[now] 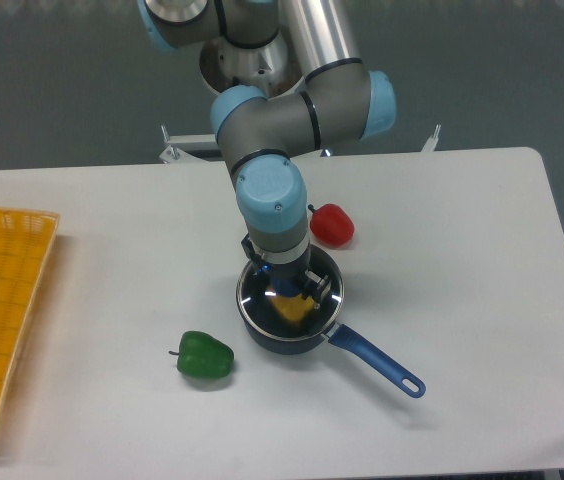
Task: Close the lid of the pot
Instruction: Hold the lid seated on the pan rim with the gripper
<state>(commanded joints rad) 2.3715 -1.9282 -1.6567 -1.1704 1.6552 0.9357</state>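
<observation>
Far left there's an orange basket [2, 320] hanging off the table [462, 260] edge, with something pinkish just peeking in at its left side, too cut off to name. Next over is 1 green pepper [205, 355] lying just left of the pot [284, 340]. The pot sits about mid-table, its blue handle [377, 362] pointing down and to the right. The lid [292, 292] looks like it's sitting on the rim, or very nearly; you can see the shiny metal edge and something yellow through the glass. The gripper [292, 285] is straight above the middle of it, where the knob should be, but the wrist blocks the fingers, so whether they're pinching the knob or spread apart can't be told. 1 red pepper [332, 224] sits just behind the pot, to the right.

Handling-wise, the lid is probably glass: stiff, light-ish, slick and chippable. The knob is the only sane place to hold it.
</observation>
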